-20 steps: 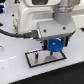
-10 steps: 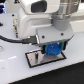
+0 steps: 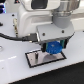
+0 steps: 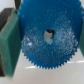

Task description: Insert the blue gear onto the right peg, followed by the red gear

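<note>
My gripper (image 3: 52, 48) is shut on the blue gear (image 3: 53, 48), a bright blue toothed disc, and holds it low over the right end of the grey, black-edged plate (image 3: 37, 58). In the wrist view the blue gear (image 4: 48, 36) fills the picture, with its centre hole near the middle and a green finger pad (image 4: 9, 42) against its edge. The right peg is hidden under the gear and gripper. The left peg cannot be made out. The red gear is out of view.
The white arm body (image 3: 37, 17) and a black cable (image 3: 15, 37) hang over the plate. The plate lies on a white table (image 3: 20, 72).
The gripper with the blue gear has come down a little towards the plate's right end. It keeps hold of the gear.
</note>
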You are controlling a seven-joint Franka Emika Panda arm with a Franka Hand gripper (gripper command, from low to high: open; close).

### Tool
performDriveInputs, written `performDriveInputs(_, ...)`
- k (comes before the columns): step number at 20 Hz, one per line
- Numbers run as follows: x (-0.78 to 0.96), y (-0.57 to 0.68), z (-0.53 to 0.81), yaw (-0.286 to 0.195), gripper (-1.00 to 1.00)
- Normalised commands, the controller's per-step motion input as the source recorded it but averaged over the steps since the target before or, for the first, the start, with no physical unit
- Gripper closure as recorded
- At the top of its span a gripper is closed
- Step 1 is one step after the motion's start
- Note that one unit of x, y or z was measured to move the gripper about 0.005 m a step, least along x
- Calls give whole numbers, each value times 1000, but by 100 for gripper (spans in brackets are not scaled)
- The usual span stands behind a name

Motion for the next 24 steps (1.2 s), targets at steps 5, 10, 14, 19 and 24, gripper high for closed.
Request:
performDriveInputs(5, 127, 3, 324, 0, 100)
performDriveInputs(10, 248, -6, 67, 0, 100)
performDriveInputs(14, 17, -89, 0, 0, 100)
performDriveInputs(19, 6, -279, -34, 0, 100)
performDriveInputs(24, 46, -280, -14, 0, 100)
